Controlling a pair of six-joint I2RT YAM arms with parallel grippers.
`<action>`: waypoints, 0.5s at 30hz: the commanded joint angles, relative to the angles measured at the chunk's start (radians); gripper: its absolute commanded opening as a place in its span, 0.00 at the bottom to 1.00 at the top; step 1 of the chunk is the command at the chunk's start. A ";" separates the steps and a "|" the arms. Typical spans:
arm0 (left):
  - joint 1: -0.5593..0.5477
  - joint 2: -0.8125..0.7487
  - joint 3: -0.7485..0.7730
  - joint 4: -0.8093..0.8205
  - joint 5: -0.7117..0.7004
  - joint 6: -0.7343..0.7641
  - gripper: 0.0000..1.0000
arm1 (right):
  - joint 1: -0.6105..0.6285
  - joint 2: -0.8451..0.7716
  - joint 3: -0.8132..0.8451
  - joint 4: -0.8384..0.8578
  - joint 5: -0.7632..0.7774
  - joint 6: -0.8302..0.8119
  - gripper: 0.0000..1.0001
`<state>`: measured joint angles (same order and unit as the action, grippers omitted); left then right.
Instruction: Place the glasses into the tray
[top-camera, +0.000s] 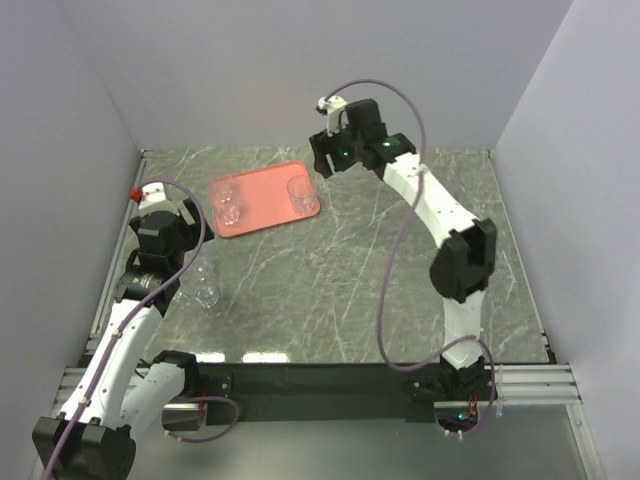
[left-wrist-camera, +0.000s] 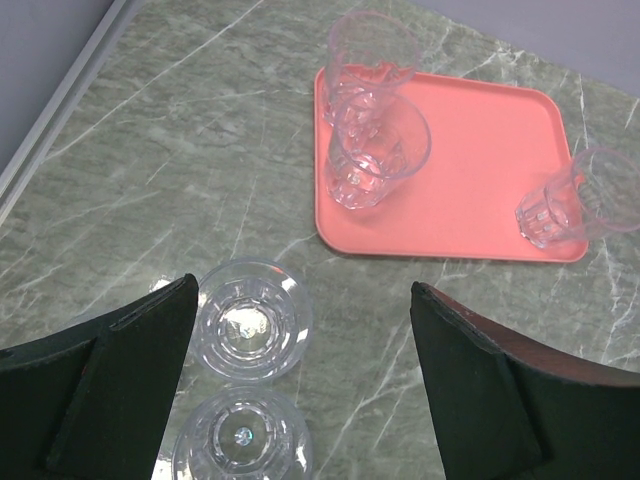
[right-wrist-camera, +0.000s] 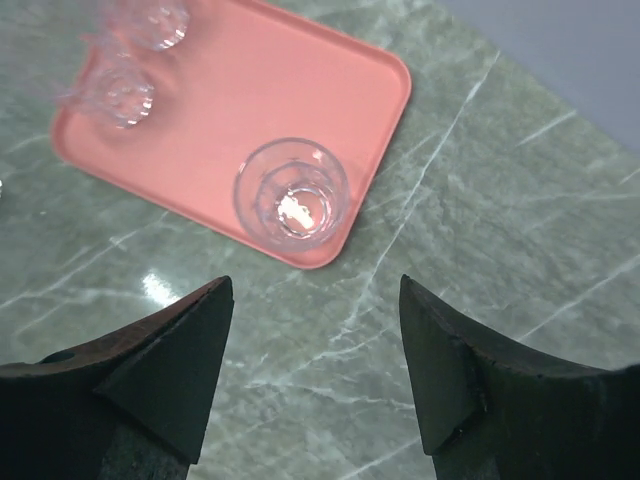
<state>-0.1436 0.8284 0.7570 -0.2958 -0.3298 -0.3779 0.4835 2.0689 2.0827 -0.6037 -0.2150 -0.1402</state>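
Note:
The salmon-red tray (top-camera: 265, 195) lies at the back left of the table and holds three clear glasses: two at its left end (top-camera: 222, 189) (top-camera: 231, 211) and one at its right end (top-camera: 299, 192). At least three more glasses (top-camera: 200, 270) (top-camera: 207, 293) stand together on the table near the left arm. My left gripper (top-camera: 180, 235) is open and empty above them; in the left wrist view (left-wrist-camera: 303, 287) the nearer glasses (left-wrist-camera: 250, 318) (left-wrist-camera: 242, 440) sit by the left finger. My right gripper (top-camera: 328, 162) is open and empty, just off the tray's right end (right-wrist-camera: 316, 282), with a glass (right-wrist-camera: 290, 192) ahead of it.
Grey-white walls enclose the marble table on the left, back and right. The left wall's rail (left-wrist-camera: 60, 110) runs close beside the left arm. The tray (right-wrist-camera: 260, 90) has bare floor in its middle.

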 joint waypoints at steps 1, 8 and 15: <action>0.004 -0.018 -0.007 0.047 0.012 0.013 0.93 | -0.022 -0.176 -0.165 0.041 -0.113 -0.067 0.75; 0.006 0.026 0.047 0.006 0.110 -0.085 0.93 | -0.063 -0.475 -0.530 0.067 -0.245 -0.142 0.75; 0.007 0.139 0.108 -0.104 0.163 -0.269 0.89 | -0.137 -0.706 -0.832 0.110 -0.273 -0.190 0.75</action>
<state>-0.1425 0.9306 0.8070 -0.3580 -0.2028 -0.5289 0.3855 1.4513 1.3067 -0.5423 -0.4492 -0.2924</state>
